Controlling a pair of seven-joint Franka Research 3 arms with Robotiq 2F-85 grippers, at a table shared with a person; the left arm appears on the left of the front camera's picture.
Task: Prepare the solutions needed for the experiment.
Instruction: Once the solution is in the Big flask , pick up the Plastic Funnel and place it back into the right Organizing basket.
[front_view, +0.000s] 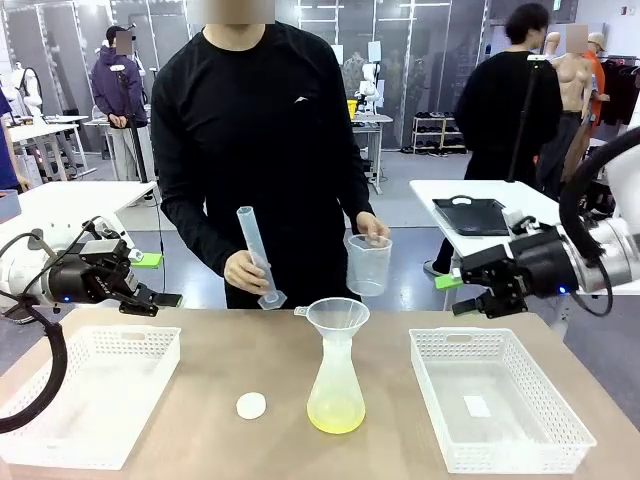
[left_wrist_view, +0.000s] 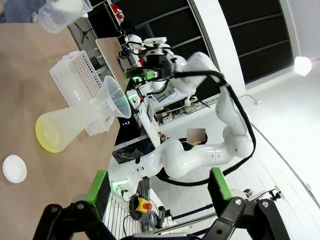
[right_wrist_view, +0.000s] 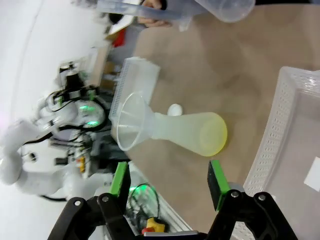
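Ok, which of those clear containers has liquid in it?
The flask on the table with the funnel on top: a shallow yellow layer at its bottom. The held beaker and cylinder look empty.

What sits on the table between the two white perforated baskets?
In the front view, a small white round disc and a frosted conical flask topped by a clear funnel, holding a shallow layer of pale yellow-green liquid.

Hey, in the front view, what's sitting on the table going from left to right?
left basket → white disc → flask, with a funnel in its neck and a little yellow liquid at the bottom → right basket
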